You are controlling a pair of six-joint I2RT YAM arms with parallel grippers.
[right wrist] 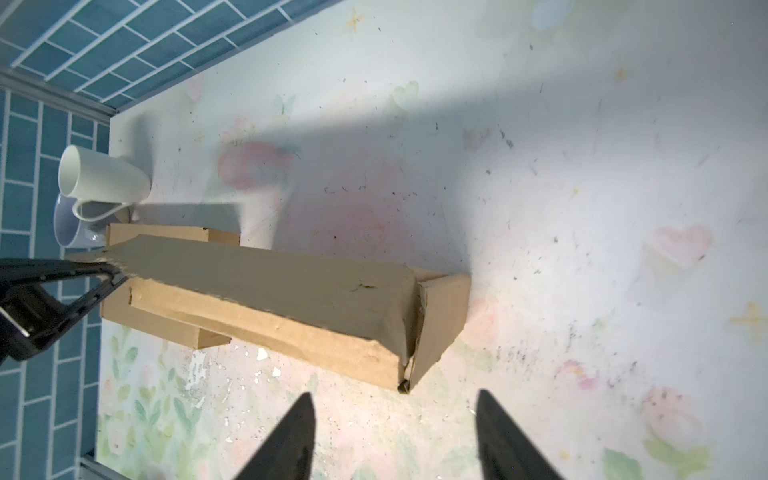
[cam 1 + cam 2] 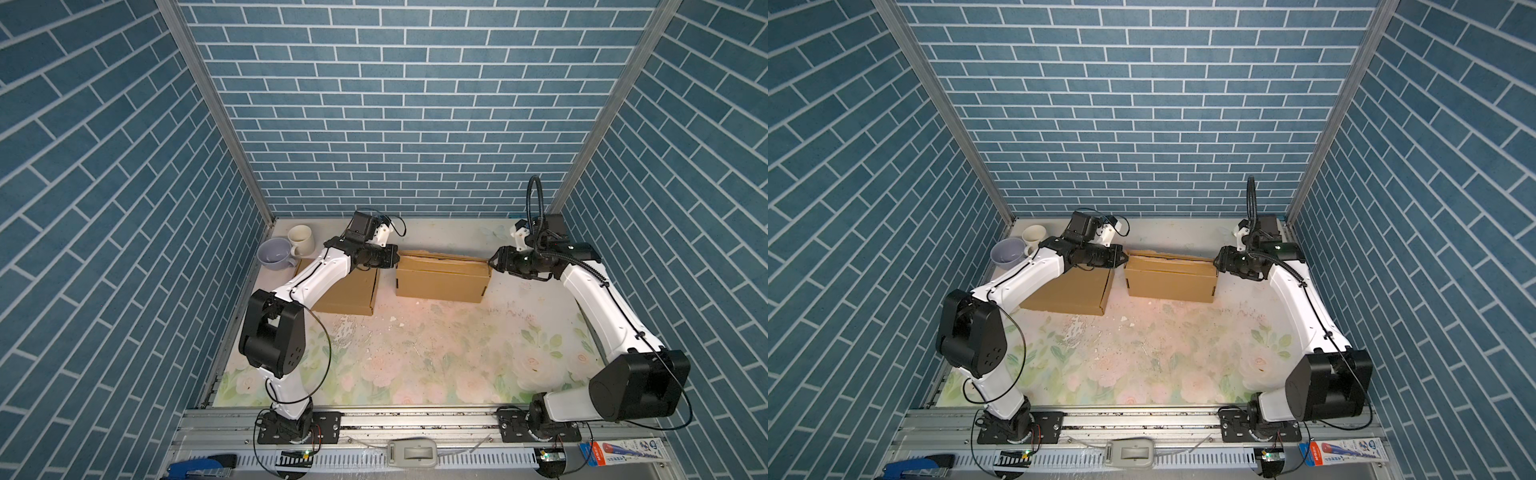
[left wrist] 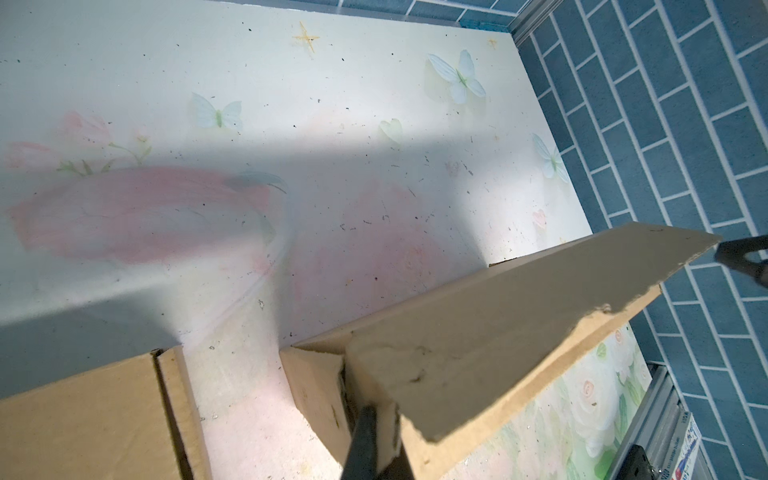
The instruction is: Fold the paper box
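Seeing paper box (image 2: 440,278) mid-worktop (image 2: 415,353) near back edge, pinched at its left-end flap by left gripper (image 2: 395,259). As for right gripper (image 2: 493,262): spread wide just off the right end, prob not touching. Also cardboard box (image 2: 349,293) under left arm (image 2: 316,274), 2 mugs (image 2: 301,240) in back-left corner.

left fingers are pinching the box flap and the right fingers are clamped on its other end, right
No: the left fingers do pinch the flap, but the right fingers are open, short of its other end; the right wrist view shows it.
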